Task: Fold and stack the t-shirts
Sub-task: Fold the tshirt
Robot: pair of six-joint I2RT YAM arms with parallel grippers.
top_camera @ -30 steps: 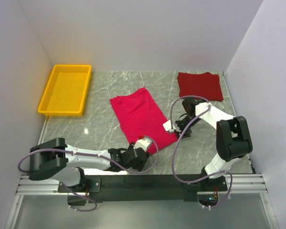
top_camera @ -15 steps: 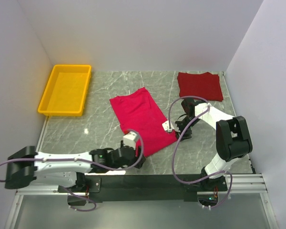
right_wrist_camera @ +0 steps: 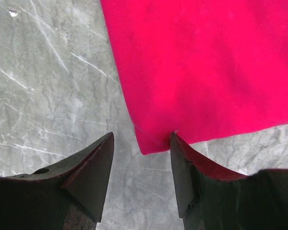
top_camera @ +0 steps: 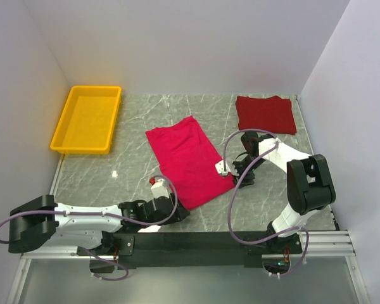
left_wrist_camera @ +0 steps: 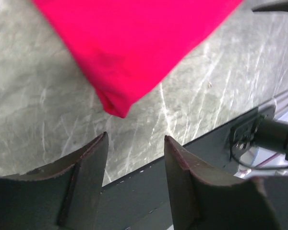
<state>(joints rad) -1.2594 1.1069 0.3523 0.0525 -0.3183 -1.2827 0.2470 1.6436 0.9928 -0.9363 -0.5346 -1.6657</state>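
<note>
The crimson-pink t-shirt (top_camera: 185, 161) lies flat as a long folded strip mid-table. The darker maroon t-shirt (top_camera: 266, 114) lies folded at the back right. My left gripper (top_camera: 179, 212) is open and empty, low by the pink shirt's near corner. In the left wrist view that corner (left_wrist_camera: 119, 109) lies just beyond my left gripper (left_wrist_camera: 134, 139). My right gripper (top_camera: 235, 174) is open at the shirt's right corner. In the right wrist view my right gripper (right_wrist_camera: 141, 136) straddles the corner (right_wrist_camera: 149, 146) of the pink shirt (right_wrist_camera: 206, 67); the right fingertip (right_wrist_camera: 175, 139) meets the cloth's edge.
A yellow plastic tray (top_camera: 64, 144) stands at the back left. White walls close the table on the left, back and right. The black rail with the arm bases (top_camera: 190, 240) runs along the near edge and shows in the left wrist view (left_wrist_camera: 240, 129).
My left gripper has drawn back left off the pink shirt's near corner, which now lies uncovered. My right gripper has shifted only slightly at the right corner.
</note>
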